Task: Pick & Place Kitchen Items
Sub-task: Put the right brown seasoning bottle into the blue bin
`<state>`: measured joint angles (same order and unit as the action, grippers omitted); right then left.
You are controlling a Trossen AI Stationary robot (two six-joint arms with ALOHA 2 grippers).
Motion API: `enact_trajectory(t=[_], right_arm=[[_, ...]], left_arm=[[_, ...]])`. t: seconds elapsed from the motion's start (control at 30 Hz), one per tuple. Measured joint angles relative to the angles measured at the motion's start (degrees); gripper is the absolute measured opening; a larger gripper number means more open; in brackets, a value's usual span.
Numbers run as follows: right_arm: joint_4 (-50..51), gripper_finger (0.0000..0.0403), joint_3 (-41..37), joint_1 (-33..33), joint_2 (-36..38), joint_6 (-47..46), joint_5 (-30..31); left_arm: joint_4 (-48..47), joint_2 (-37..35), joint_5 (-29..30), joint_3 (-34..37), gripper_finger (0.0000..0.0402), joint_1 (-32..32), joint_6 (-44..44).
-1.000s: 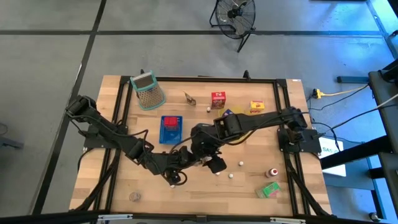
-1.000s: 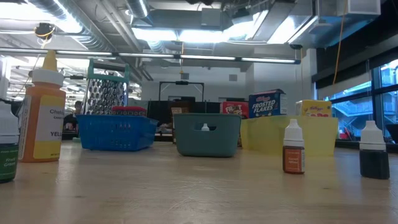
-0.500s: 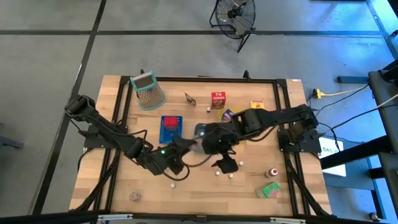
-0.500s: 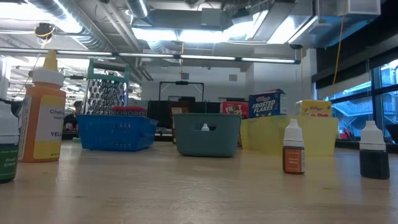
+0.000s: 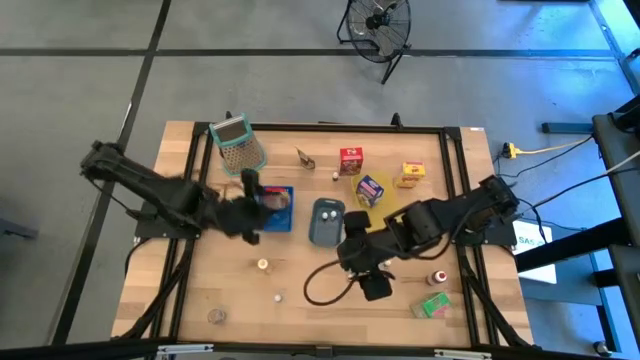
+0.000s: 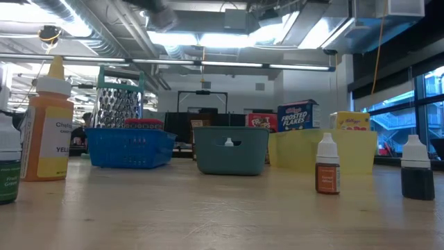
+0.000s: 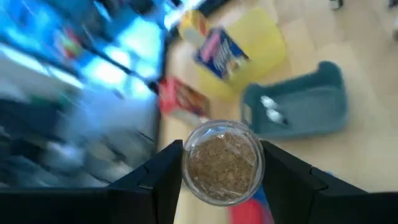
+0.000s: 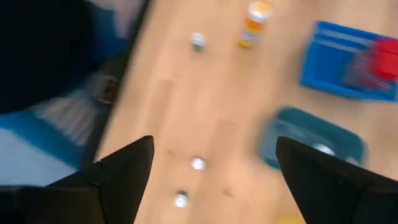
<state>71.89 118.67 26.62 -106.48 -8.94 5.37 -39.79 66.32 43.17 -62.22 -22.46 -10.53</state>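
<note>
Left jaws (image 7: 222,163) clamped on small clear round jar (image 7: 223,160), brown grainy contents, seen end-on btwn the two dark fingers; in high view, poised over the blue tray (image 5: 283,215). Right jaws (image 8: 211,168) spread wide, nothing held, hovering above bare wood just in front of the grey-blue tray, right of centre.

Risks: smooth curved jar wall, narrow pinch, so could twist or slip out mid-carry; release off-centre could tip it onto the red item (image 5: 270,199) already in the tray, or clip the rim. Arms close, so crossing paths possible.

Blue tray ribbed plastic w/ slotted walls; grey-blue tray (image 5: 326,222) smooth, rounded corners, two tiny white pieces inside. Cartons printed card, boxy: red (image 5: 351,160), yellow (image 5: 412,174), blue-purple (image 5: 370,189) in yellow tray. Grater (image 5: 239,146) metal mesh, green rim. Surface (image 5: 300,320) pale wood planks, small round pieces scattered.
</note>
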Motion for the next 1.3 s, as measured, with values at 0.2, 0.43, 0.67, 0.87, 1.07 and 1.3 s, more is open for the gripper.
enact_trajectory(t=[0.2,0.43,0.67,0.87,1.07,1.3], right_arm=[[3.9,0.0340,0.0,3.1,0.3,-6.9,14.6],[10.4,0.0340,-0.2,5.0,0.3,-24.2,30.9],[9.7,0.0340,-3.1,4.9,0.3,-25.6,31.6],[8.6,0.0340,-4.6,3.8,0.3,-25.6,32.1],[8.5,0.0340,-5.2,2.8,0.2,-25.3,32.1],[8.5,0.0340,-5.2,2.6,0.2,-25.2,32.1]], left_arm=[[-5.1,-6.8,-5.3,3.2,0.0182,6.7,10.2],[-2.6,-12.8,-11.8,13.9,0.0182,8.4,16.0],[1.0,-14.8,-15.5,19.3,0.0183,9.9,20.1],[1.9,-13.7,-27.1,19.2,0.0184,15.1,22.5],[1.6,-9.2,-31.7,19.2,0.0184,19.7,22.7],[1.9,-4.7,-36.9,19.2,0.0184,22.3,22.0]])
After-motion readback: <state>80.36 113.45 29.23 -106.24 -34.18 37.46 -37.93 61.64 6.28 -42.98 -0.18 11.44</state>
